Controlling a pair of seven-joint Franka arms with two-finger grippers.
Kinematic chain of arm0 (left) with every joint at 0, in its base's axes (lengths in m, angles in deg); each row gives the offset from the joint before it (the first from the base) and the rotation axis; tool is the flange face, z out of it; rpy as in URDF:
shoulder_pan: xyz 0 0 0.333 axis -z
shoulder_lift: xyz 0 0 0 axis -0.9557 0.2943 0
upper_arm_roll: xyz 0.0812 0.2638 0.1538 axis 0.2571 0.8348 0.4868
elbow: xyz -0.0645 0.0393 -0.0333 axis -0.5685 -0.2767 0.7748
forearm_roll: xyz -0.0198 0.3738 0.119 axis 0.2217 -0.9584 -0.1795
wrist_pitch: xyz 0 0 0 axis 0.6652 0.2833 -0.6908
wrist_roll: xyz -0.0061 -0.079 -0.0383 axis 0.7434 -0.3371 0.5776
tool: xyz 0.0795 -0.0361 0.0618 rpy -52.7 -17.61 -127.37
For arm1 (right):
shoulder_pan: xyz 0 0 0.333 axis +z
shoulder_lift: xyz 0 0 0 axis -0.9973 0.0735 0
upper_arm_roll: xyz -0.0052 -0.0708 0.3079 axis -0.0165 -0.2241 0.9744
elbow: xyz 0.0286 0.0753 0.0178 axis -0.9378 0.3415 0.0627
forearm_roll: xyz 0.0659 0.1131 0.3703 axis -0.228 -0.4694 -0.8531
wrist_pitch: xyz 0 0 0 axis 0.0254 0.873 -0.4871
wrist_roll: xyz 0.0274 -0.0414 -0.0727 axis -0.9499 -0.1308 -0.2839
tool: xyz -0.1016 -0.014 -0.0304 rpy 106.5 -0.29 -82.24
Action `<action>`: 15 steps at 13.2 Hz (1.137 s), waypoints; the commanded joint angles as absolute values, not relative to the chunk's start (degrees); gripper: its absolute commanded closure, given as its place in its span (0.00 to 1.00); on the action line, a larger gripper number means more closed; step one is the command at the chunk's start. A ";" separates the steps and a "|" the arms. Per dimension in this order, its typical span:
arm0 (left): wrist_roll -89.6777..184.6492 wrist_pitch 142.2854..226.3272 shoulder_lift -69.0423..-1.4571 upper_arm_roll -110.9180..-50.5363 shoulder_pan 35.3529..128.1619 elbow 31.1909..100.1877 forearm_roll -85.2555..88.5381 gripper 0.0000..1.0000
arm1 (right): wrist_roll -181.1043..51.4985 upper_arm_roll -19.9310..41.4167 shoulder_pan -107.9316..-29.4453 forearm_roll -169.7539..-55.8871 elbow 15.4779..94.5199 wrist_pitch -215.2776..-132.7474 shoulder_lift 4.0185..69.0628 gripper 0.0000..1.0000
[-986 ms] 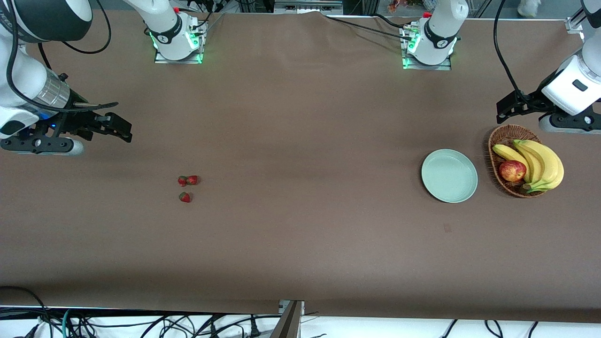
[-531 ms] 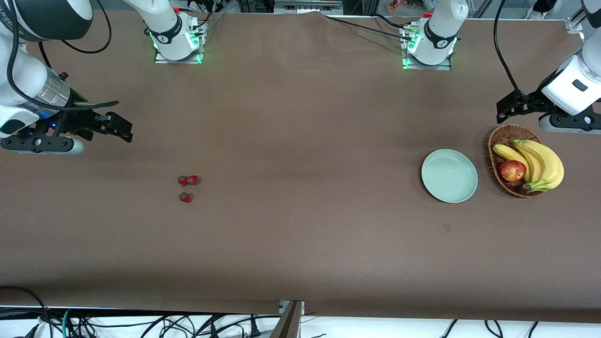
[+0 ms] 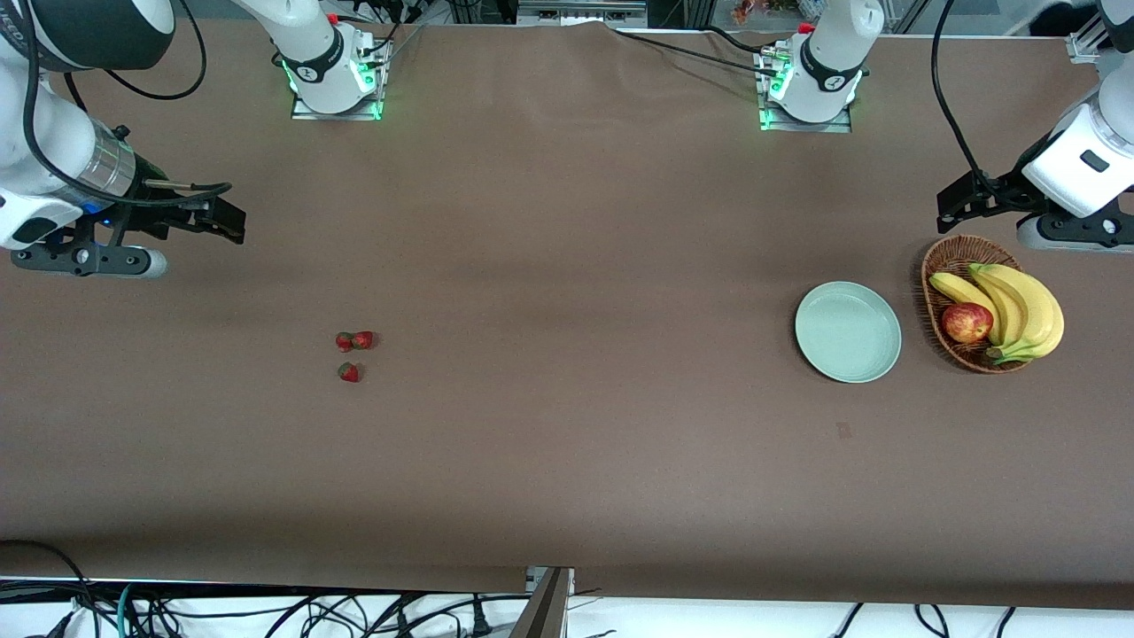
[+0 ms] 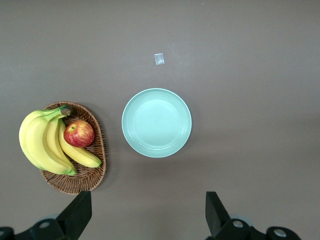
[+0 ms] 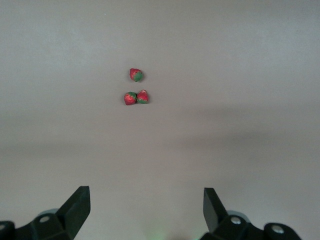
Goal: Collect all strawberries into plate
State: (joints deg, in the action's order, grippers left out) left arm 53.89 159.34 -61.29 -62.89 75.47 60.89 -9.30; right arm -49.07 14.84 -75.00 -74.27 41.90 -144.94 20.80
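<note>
Red strawberries point(image 3: 353, 352) lie on the brown table point(image 3: 567, 266) toward the right arm's end, two touching and the third just beside them, nearer the front camera; all three are well apart from the mint-green plate point(image 3: 848, 331), which sits bare toward the left arm's end beside a wicker basket point(image 3: 952, 266) of bananas point(image 3: 1019, 306) and an apple point(image 3: 967, 322). Up over the table's end near the strawberries, the right gripper point(image 3: 226, 221) hangs with fingers spread and nothing in them. Over the table beside the basket, the left gripper point(image 3: 952, 206) waits, likewise spread and holding nothing.
</note>
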 commanded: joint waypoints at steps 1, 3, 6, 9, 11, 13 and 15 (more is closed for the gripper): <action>53.76 157.59 -60.87 -62.75 75.87 59.32 -9.11 0.00 | -50.28 15.40 -74.89 -73.07 42.28 -143.56 20.19 0.00; 53.76 157.23 -60.87 -62.75 75.78 59.23 -9.11 0.00 | -50.45 15.23 -74.89 -73.51 43.16 -141.55 19.85 0.00; 53.50 157.32 -60.78 -62.75 75.87 59.23 -9.20 0.00 | -50.89 15.23 -74.98 -73.69 47.90 -142.67 16.25 0.00; 53.58 157.32 -60.87 -62.75 75.87 59.23 -9.20 0.00 | -51.07 14.96 -74.98 -74.47 47.47 -143.55 16.59 0.00; 53.50 157.32 -60.87 -62.75 75.87 59.23 -9.20 0.00 | -51.24 14.96 -74.98 -76.40 47.91 -143.91 17.38 0.00; 53.67 157.32 -60.87 -62.75 75.87 59.23 -9.20 0.00 | -51.16 15.05 -74.98 -78.52 48.96 -145.30 17.56 0.00; 53.76 157.32 -60.78 -62.75 75.87 59.32 -9.28 0.00 | -51.16 15.22 -74.98 -79.05 50.28 -147.94 18.43 0.00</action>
State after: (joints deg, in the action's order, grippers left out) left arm 53.89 158.58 -61.29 -62.90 75.48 60.78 -9.30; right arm -50.04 15.14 -74.95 -77.75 48.05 -145.34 18.64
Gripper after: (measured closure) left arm 0.000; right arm 0.000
